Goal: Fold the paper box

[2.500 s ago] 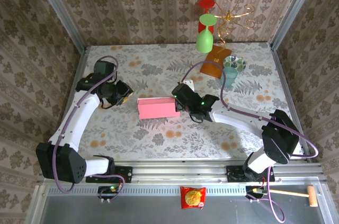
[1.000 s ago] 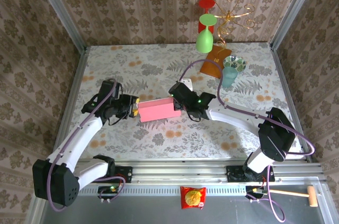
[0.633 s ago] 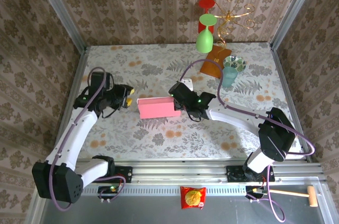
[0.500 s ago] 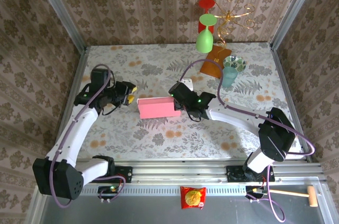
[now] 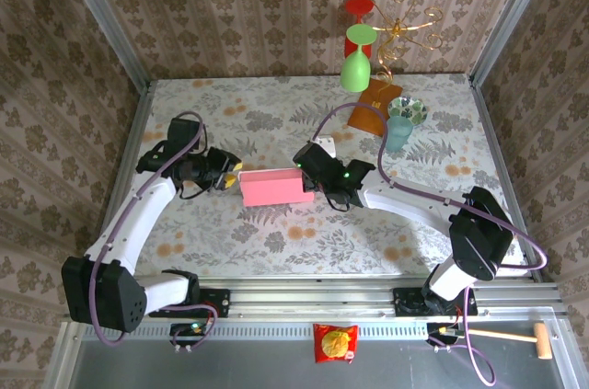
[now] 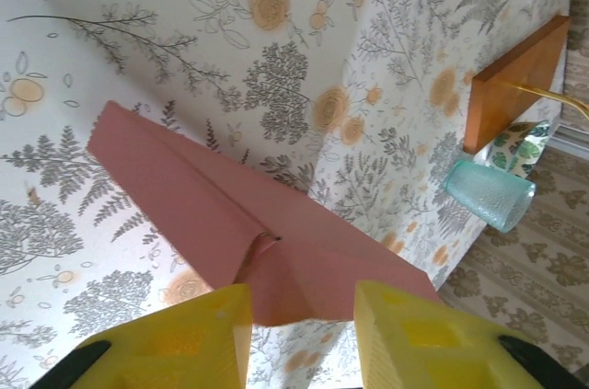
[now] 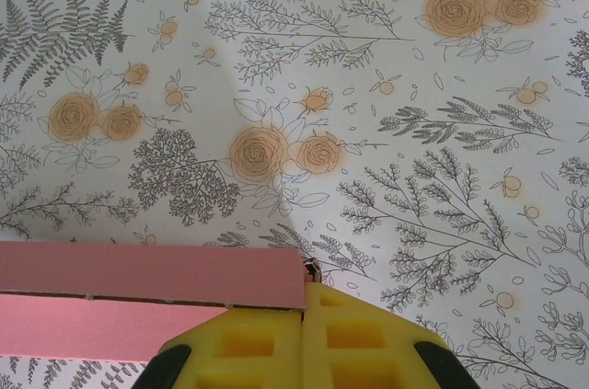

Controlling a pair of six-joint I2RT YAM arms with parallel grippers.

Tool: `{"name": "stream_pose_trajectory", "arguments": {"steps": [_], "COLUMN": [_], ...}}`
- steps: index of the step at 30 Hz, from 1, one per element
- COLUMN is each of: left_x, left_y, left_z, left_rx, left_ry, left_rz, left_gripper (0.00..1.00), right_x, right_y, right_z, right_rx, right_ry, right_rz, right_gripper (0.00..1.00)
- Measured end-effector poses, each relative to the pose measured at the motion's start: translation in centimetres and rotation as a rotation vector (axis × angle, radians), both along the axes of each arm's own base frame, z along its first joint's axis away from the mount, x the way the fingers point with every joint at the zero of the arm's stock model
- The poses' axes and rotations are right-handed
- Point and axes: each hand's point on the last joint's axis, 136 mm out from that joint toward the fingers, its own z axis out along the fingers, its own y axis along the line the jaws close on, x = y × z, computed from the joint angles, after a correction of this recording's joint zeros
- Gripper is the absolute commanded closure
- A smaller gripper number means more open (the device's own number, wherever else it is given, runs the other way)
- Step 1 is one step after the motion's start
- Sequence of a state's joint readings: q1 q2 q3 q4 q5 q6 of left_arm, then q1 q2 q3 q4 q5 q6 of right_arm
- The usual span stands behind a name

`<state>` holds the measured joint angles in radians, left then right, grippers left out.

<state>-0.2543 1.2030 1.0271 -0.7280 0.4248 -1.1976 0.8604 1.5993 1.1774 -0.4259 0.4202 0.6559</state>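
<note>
Returning beside the paper box (image 5: 274,188) — left claw (image 5: 229,177), jaws apart.

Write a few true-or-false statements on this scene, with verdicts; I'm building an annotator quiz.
1. The paper box lies between the left gripper and the right gripper. True.
2. The right gripper is wide open. False: it is shut, at the box's right end.
3. The left gripper's fingers stand apart. True.
4. A cup rests on the box. False: the teal cup stands apart from it, toward the table's far right.
</note>
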Motion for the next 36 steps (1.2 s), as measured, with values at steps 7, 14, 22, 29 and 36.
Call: {"name": "stream_pose_trajectory", "arguments": {"steps": [7, 14, 22, 29, 36], "left_x": [0.0, 0.26, 0.49, 0.42, 0.31], "left_y": [0.04, -0.08, -0.53, -0.75, -0.87], "left_z": [0.23, -0.05, -0.41, -0.38, -0.42], "left_rx": [0.002, 0.002, 0.003, 0.001, 0.003], "left_ry": [-0.001, 0.004, 0.009, 0.008, 0.009], "left_rz": [0.0, 0.001, -0.011, -0.015, -0.02], "left_gripper": [0.62, 0.69, 0.71, 0.76, 0.81], "right_x": [0.02, 0.03, 0.11, 0.19, 0.19], "right_y": [0.02, 0.06, 0.09, -0.04, -0.05], "right_z": [0.0, -0.03, -0.01, 0.02, 0.01], "right_rx": [0.0, 0.0, -0.001, -0.007, -0.007], "right_ry": [0.0, 0.0, -0.001, -0.006, -0.005], "right_rz": [0.0, 0.0, -0.001, -0.006, -0.007], "right_gripper": [1.0, 1.0, 1.0, 1.0, 1.0]}}
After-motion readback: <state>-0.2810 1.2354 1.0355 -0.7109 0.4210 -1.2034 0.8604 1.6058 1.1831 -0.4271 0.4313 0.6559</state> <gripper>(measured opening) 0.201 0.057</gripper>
